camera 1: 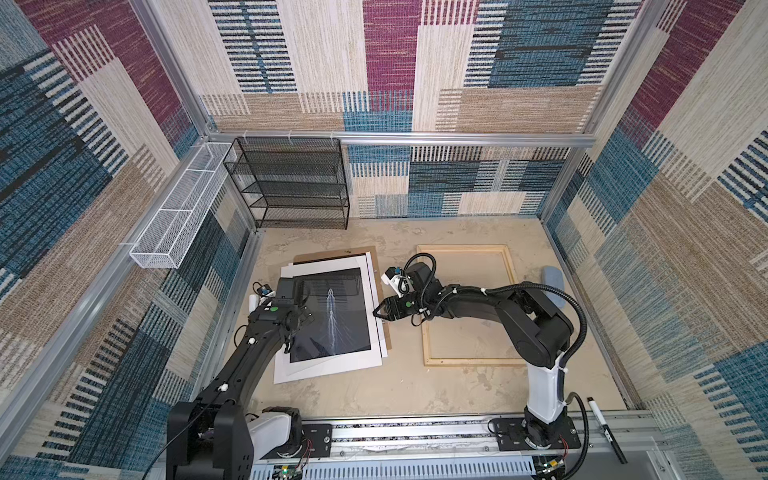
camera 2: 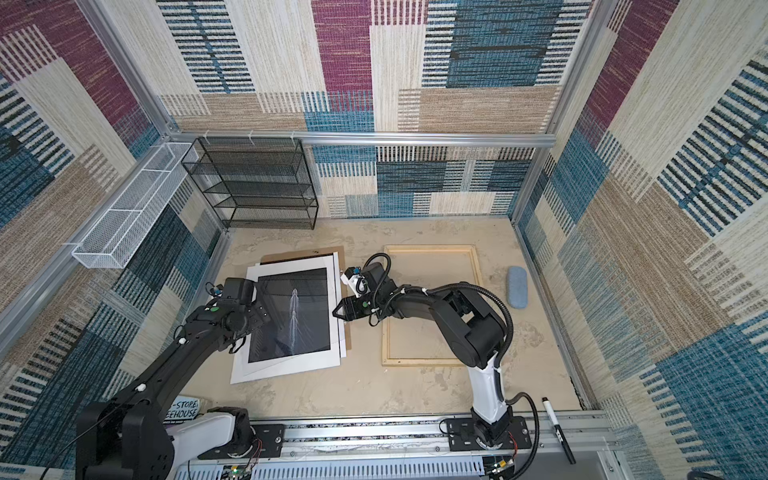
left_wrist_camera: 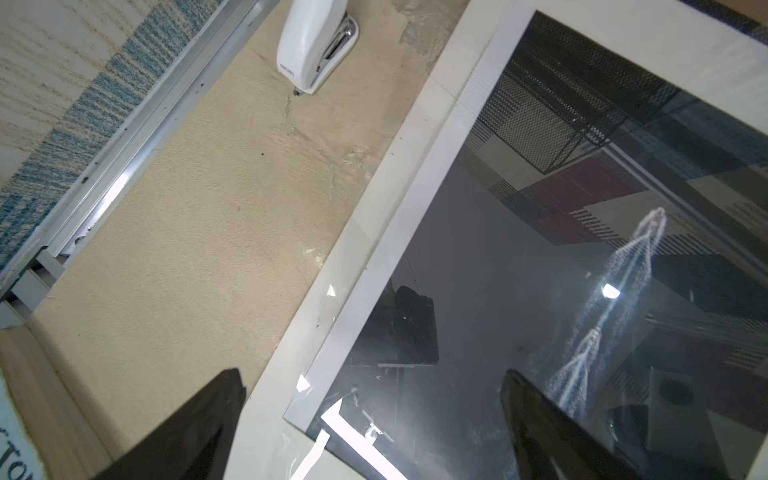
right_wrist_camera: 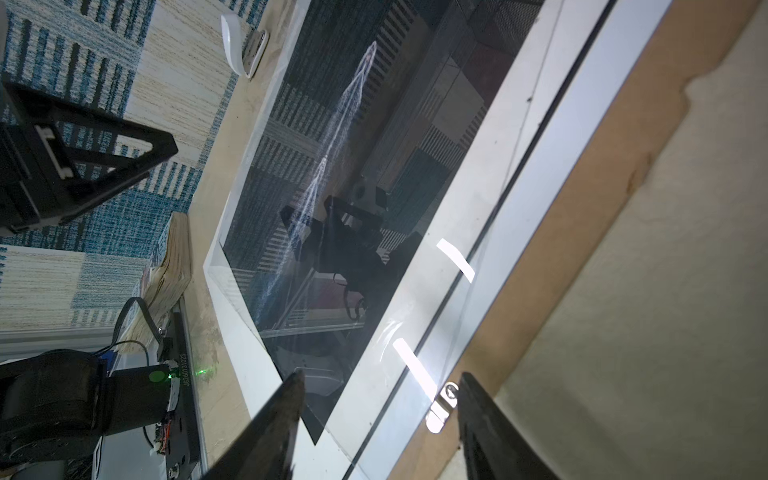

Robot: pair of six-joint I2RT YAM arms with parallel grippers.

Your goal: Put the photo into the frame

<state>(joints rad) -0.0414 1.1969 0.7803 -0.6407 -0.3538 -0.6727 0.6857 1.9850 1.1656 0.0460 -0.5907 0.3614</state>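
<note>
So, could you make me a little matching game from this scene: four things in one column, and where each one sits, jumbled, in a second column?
Things:
1. the photo
2. the frame
3. black mesh rack
4. black marker

Places:
A. standing at the back left
B. lying flat on the right half of the table
C. on the front metal rail, far right
D. in the pile of sheets on the left

Pairs: 1-D, 2-B, 3-A, 4-C
</note>
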